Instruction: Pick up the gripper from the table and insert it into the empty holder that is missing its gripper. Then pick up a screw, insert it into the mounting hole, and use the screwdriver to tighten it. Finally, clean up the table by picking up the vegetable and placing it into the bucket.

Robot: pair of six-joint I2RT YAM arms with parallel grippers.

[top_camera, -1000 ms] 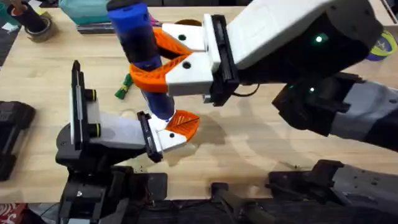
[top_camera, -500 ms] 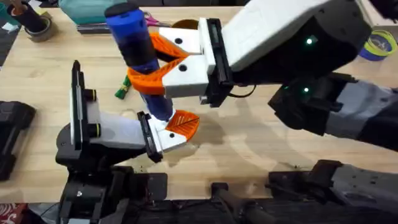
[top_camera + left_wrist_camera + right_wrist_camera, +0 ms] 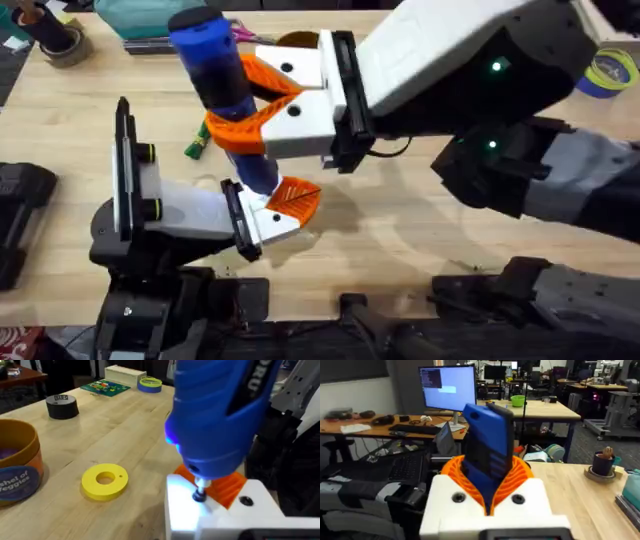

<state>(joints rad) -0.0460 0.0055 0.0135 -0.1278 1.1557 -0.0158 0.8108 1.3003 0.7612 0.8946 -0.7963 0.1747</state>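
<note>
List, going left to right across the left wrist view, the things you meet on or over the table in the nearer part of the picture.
bucket → yellow ring-shaped disc → screwdriver, its bit down on the white holder

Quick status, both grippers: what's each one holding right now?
Left gripper: closed on the holder with its orange tip.
Right gripper: closed on the screwdriver, bit down on the holder.

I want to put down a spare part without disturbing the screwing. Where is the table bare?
Bare wood lies right of the holder, below the right arm, and left of the vegetable. It is crowded around the screwdriver, where both grippers meet.
</note>
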